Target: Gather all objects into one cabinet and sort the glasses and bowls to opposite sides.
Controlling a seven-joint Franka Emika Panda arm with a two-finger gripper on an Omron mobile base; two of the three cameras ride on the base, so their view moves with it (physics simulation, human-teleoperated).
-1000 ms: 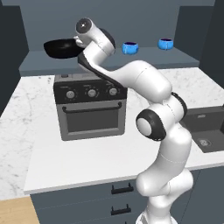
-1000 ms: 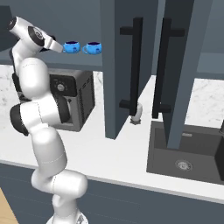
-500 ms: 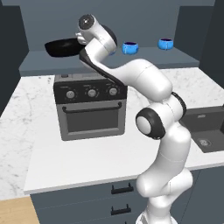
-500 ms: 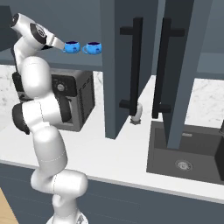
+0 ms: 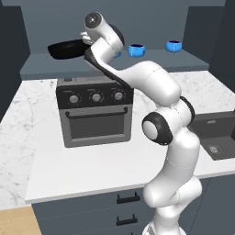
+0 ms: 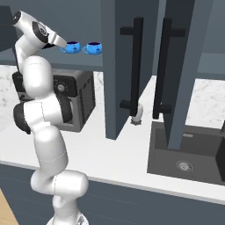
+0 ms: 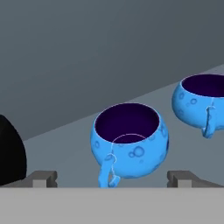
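A: Shelf stock?
B: One wide, glossy black bowl (image 5: 65, 48), shallow and round, at the left of the cabinet shelf (image 5: 193, 63). Three squat bright-blue cups, dimpled, dark inside, looped handles: near cup, middle cup, far cup (image 7: 202, 102), standing apart to the right.

A: Pincer?
B: Pincer (image 7: 111, 177) spread wide, fingertips (image 7: 41, 178) flanking the near cup, holding nothing.

A: Surroundings?
B: White marbled countertop (image 5: 27, 142); grey oven (image 5: 95, 115) with three knobs beneath the shelf; slate door (image 6: 121, 57) with black bar handle (image 6: 136, 66); dark sink (image 6: 189, 154).
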